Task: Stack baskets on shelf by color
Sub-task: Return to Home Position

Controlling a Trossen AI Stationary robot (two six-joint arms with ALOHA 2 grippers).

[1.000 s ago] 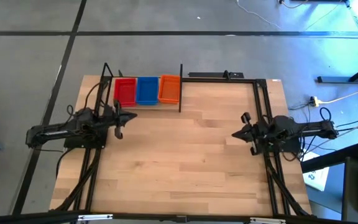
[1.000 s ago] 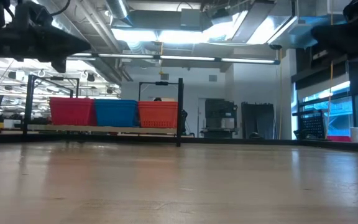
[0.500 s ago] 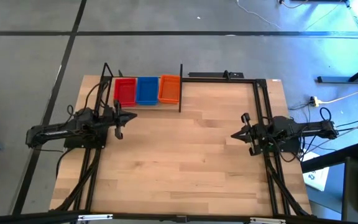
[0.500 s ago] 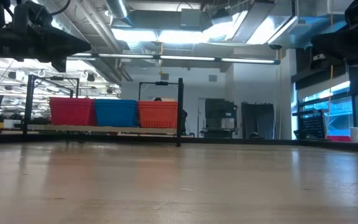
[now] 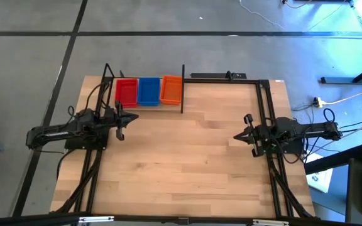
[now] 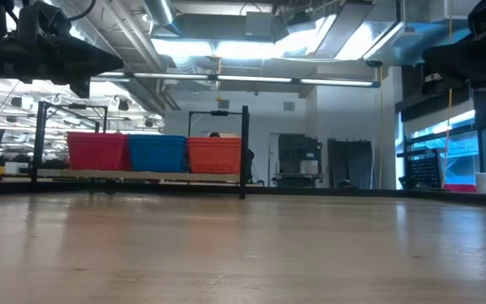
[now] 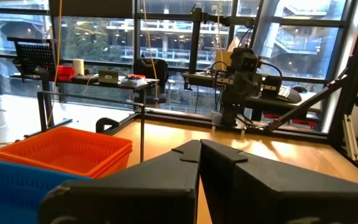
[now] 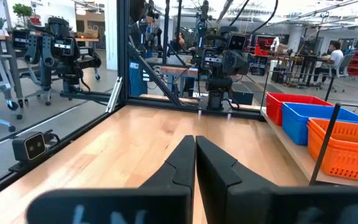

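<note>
Two hands each shut: L hand [image 7: 199, 145] nr shelf [image 6: 142, 176] w/ baskets [image 5: 148, 91], R hand [image 8: 195, 139] well apart.

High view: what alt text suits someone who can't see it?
A red basket, a blue basket and an orange basket sit side by side on a shelf at the edge of the table, near the left gripper. The right gripper waits opposite; both hold nothing.

Robotics lab; more arm rigs [image 8: 61, 45], exposed ceiling ducts [image 6: 160, 15]
</note>
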